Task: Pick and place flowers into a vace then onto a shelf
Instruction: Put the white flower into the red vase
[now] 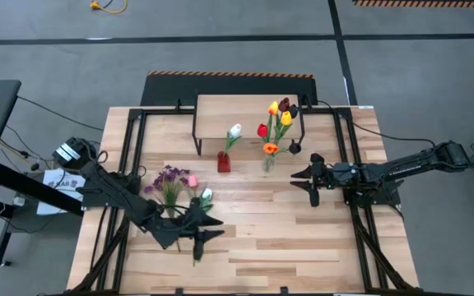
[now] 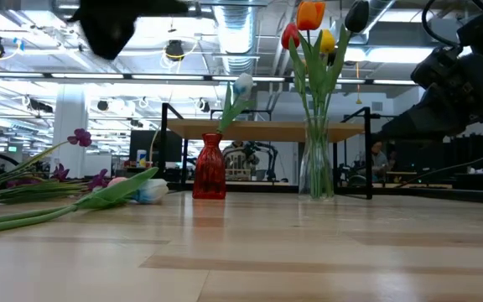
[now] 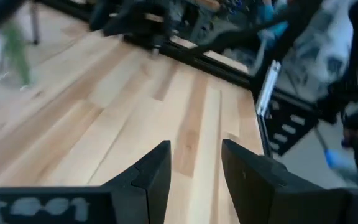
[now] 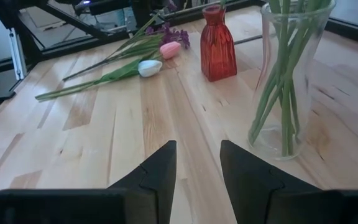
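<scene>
Left hand [image 1: 197, 237], fingers apart and empty, hangs over the counter [image 1: 286, 247] towards its left front, just beside loose flowers [image 1: 175, 187] lying flat: purple sprigs, one pink and one white tulip. Right hand [image 1: 314, 182], likewise apart and empty, sits near the right edge, facing a clear vase [image 4: 286, 81] of tulips and a red vase [image 4: 219, 45]. The shelf [image 1: 245, 111] stands along the back edge.

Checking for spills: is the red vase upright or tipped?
Upright: the red vase stands on its base on the table, holding one white flower.
</scene>
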Motion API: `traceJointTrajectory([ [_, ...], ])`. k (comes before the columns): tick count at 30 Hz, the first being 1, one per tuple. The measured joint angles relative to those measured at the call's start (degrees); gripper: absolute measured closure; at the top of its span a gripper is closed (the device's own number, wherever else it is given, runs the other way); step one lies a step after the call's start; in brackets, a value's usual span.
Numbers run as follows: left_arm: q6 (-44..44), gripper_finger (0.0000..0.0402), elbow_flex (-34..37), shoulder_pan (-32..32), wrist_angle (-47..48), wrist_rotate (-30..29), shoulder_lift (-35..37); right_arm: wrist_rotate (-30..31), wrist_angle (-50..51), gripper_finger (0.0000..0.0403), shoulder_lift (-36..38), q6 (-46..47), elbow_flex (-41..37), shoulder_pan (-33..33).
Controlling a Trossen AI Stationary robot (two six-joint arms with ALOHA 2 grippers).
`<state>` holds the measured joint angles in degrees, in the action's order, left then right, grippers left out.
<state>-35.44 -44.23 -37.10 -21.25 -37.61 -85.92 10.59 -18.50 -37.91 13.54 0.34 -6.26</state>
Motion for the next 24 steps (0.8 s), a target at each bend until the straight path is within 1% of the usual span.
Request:
traceJointTrajectory([
  [1, 1.07, 0.0271, -2.47, 0.22, 3.63, 0.58, -0.36, 0.00, -0.31, 0.0285, 0.00, 0.00, 0.01, 0.00],
  [3, 0.84, 0.0271, -7.27, 0.59, 15.76, 0.71, -0.47, 0.00, -0.54, 0.0285, 0.00, 0.00, 0.01, 0.00],
  [6, -7.48, 0.0271, -13.64, 1.50, 35.04, -0.64, -1.09, 0.00, -0.48, 0.0285, 0.00, 0.02, 0.02, -0.02],
  [8, -12.37, 0.0271, -16.72, 1.76, 43.78, -1.14, -1.61, 0.00, -0.46, 0.0285, 0.00, 0.02, 0.02, -0.02],
  [9, -14.32, 0.0271, -17.82, 1.92, 46.17, -1.10, -1.75, 0.00, -0.41, 0.0285, 0.00, 0.02, 0.00, -0.02],
  [12, -18.50, 0.0271, -20.40, 2.51, 48.59, -0.09, -3.34, 0.00, -0.03, 0.0285, 0.00, 0.02, 0.02, -0.02],
  [15, -23.38, 0.0271, -21.75, 3.34, 50.60, 2.90, -5.36, -0.02, 0.38, 0.0285, -0.02, 0.04, 0.00, -0.04],
  [20, -32.98, 0.0271, -22.09, 4.84, 57.65, 8.02, -8.30, -0.15, 0.01, 0.0285, 0.00, 0.11, 0.02, -0.04],
  [22, -36.70, 0.0271, -22.04, 5.05, 61.23, 9.10, -8.40, -0.17, 0.19, 0.0285, 0.00, 0.11, 0.02, -0.09],
  [24, -39.80, 0.0271, -22.22, 5.37, 61.62, 10.53, -8.96, -0.17, 0.10, 0.0285, 0.00, 0.11, 0.02, -0.09],
])
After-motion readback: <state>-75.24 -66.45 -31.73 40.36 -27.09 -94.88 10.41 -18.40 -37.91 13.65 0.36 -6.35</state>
